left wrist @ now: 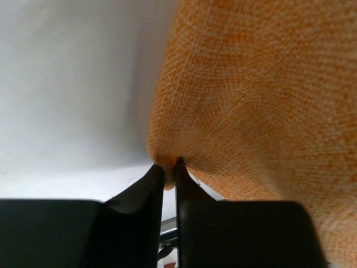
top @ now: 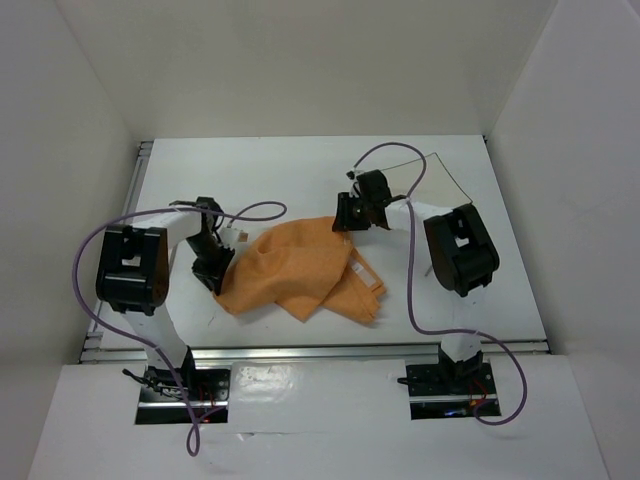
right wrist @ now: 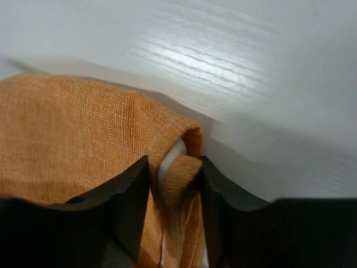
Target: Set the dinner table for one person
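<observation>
The white dinner table (top: 300, 170) lay beneath both sets of fingers. The left gripper (left wrist: 169, 166) pinched the orange cloth (left wrist: 251, 100) at its edge. The right gripper (right wrist: 174, 167) straddled a rolled corner (grip firmness unclear). That hold probably needed seating before spreading the cloth evenly.

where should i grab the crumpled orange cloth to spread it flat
By its outer corners, one from each side. The orange cloth lies bunched, with folds in the middle. The left gripper pinches its left tip and the right gripper its rolled far-right corner, so pulling apart should flatten it.
</observation>
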{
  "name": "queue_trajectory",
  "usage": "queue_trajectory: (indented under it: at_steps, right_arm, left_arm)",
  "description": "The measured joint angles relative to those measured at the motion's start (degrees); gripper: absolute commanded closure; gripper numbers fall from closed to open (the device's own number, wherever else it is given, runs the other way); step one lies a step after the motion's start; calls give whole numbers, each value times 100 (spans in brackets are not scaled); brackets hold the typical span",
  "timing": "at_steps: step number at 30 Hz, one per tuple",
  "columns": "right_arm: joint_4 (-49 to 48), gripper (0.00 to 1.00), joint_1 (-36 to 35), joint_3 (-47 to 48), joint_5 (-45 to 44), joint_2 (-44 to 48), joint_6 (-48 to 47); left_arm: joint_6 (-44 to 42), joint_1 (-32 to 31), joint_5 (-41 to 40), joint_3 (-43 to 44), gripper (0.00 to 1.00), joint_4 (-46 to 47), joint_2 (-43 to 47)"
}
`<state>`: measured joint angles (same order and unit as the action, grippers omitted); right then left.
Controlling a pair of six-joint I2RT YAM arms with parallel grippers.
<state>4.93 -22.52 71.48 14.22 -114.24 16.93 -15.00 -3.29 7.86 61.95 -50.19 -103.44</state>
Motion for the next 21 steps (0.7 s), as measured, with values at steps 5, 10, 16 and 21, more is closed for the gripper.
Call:
queue_trajectory:
  at_steps: [5, 10, 16, 21]
  right_arm:
    - [-70, 88, 68, -31, 149, -70, 17]
    - [-59, 100, 76, -39, 173, -44, -76]
    - [533, 100, 319, 402, 162, 96, -319]
    - [1025, 100, 761, 2374, 50, 87, -634]
  left_arm:
    - [-46, 46, 291, 157, 100, -208, -166]
    - [-118, 46, 334, 238, 100, -293, -223]
    - [-107, -2, -42, 1698, 100, -595, -374]
    - [35, -79, -505, 5331, 100, -693, -870]
